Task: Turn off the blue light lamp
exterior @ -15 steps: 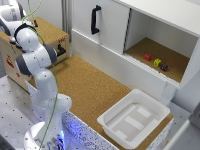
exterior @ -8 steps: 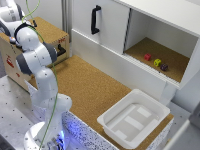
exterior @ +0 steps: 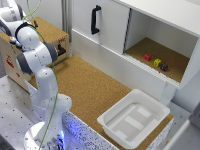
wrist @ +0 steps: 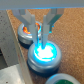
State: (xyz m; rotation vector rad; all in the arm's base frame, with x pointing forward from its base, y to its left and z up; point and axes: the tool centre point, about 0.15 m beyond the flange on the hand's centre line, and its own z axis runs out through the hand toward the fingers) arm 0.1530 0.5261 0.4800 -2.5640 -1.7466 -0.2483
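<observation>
Wrist view: gripper (wrist: 39, 31) has its two pale fingers (wrist: 31, 26) apart, nothing between them, jaws partly closed and closing. The blue light lamp (wrist: 44, 53) is lit, bright cyan dome on a dark round base, sitting just past the fingertips and roughly in line with the middle of the gap. One fingertip overlaps the glowing top in the picture; contact looks likely but the blur makes it hard to confirm. A second round lamp with an orange-red glow (wrist: 25, 33) sits next to the blue one, behind the other finger. A green-topped round thing (wrist: 62, 79) shows at the frame edge, partly cut off. All three rest on a cork surface (wrist: 70, 30).

Exterior view: the arm (exterior: 35, 55) stands at the exterior view's left, folded back toward a wooden box (exterior: 47, 31). Gripper and lamps not clearly visible here. White tray (exterior: 111, 118) sits on the cork table, well apart from the arm, and an open cabinet (exterior: 165, 30) holds small coloured blocks (exterior: 156, 61).
</observation>
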